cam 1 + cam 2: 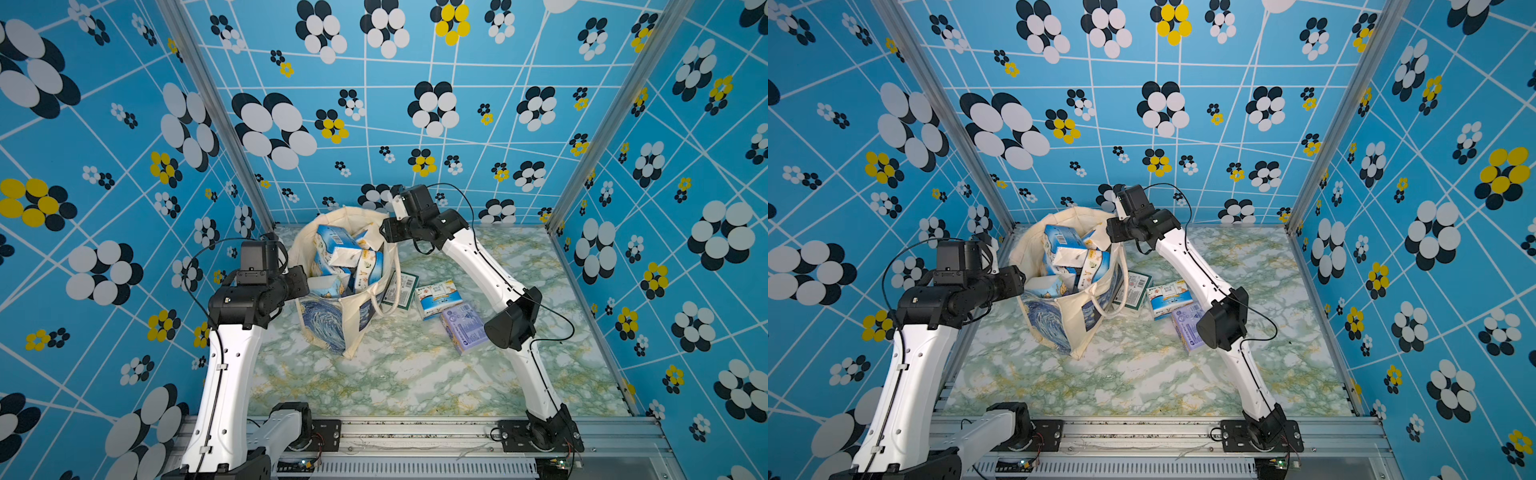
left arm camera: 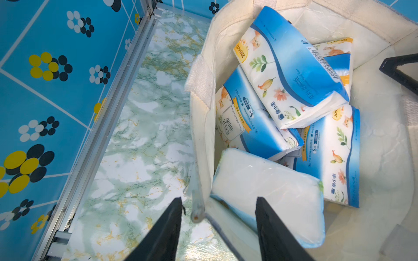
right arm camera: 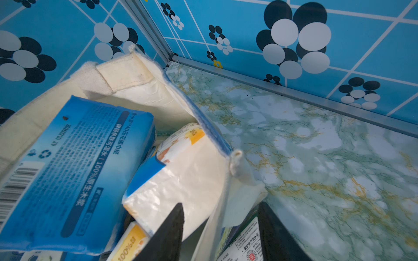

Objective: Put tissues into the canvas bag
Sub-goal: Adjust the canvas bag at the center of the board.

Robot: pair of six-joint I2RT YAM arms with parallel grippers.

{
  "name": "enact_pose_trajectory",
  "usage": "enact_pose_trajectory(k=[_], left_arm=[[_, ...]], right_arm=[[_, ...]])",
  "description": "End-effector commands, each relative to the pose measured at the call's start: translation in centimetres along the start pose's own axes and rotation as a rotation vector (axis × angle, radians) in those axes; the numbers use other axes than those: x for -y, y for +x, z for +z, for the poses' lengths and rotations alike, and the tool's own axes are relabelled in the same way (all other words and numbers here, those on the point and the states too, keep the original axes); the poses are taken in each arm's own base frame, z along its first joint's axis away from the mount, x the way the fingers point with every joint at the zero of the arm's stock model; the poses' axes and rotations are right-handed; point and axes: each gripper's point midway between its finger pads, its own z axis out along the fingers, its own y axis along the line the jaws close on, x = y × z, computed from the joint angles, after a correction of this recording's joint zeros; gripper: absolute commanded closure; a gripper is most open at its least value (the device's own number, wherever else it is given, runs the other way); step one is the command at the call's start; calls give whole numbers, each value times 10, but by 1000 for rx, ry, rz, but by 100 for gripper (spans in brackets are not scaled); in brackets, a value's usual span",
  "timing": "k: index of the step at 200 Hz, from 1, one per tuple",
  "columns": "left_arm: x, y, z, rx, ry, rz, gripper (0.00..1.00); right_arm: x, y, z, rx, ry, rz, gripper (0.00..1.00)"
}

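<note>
The canvas bag (image 1: 324,328) stands by the far left corner of the bench (image 1: 415,374), heaped to the brim with tissues (image 1: 336,253). My left claw (image 2: 219,201) has its jaws apart astride the bag's wall on the side facing the left edge, one finger outside and one within, pinching nothing. My right claw (image 3: 219,204) sits the same way across the far right part of the rim, apart, with cloth running loose between the fingers.

Three packs lie outside, toward the middle of the bench: a green-labelled pack (image 1: 401,291) leaning against the bag, a blue-and-white pack (image 1: 440,297) just beside it, and a lavender pack (image 1: 463,328) partly under my right elbow.

My worries:
- The pile is high, and any tug on the soft rim could tip the bag or spill a top pack.
- If I lift away carelessly, a finger may drag the cloth with it.
- The handle (image 1: 1123,291) drapes over the green-labelled pack and could snag a pick-up there.
- My right elbow hangs close above the lavender pack and might shove it.

The bench is glossy green-and-white marbled sheet, probably slippery under plastic wrap. Blue flower-patterned walls (image 1: 415,124) close off three sides.
</note>
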Motion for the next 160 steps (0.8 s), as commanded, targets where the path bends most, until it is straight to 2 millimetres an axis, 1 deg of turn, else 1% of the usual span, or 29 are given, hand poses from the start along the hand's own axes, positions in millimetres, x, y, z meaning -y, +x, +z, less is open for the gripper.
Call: enact_pose_trajectory(k=[1,12,18,29,46,57,73,83,87,89,92,97,109,121,132,150,160], left_arm=[[1,4,7,-27,19,1,67],[-1,5,7,-35,9,6,82],[-2,5,8,-37,1,10,90],[-6,5,9,-41,-17,14,100],[-13,2,12,-40,-42,15,100],[-17,-5,16,-20,-49,15,100],[-21,-21,19,27,-57,12,100],[-22,-32,22,64,-59,14,100],[-22,-37,24,77,-59,14,100],[-22,-39,24,83,-58,15,100],[-22,-43,25,94,-58,14,100],[-21,-49,26,111,-55,16,100],[-21,-64,30,148,-56,27,100],[-18,-79,33,178,-52,38,100],[-16,-93,34,211,-49,47,100],[-17,-116,29,284,-65,51,100],[-17,-127,26,324,-69,48,100]], right_arm=[[2,2,0,-14,1,11,46],[1,2,-1,-13,-1,11,48],[1,2,-2,-14,-3,12,52],[0,2,-3,-17,-5,15,61],[-2,3,-8,-25,-15,22,78],[-3,4,-11,-29,-20,30,88],[-6,8,-17,-30,-29,36,97],[-8,9,-24,-17,-33,40,100],[-8,18,-19,-31,-31,42,100],[-10,12,-28,-11,-36,42,100],[-10,12,-32,-2,-38,44,100],[-12,12,-36,10,-40,47,100],[-9,23,-39,12,-35,63,100],[-9,27,-49,35,-42,84,100],[-10,39,-51,35,-60,102,100],[-15,57,-53,25,-84,115,100],[-22,65,-53,27,-103,112,100]])
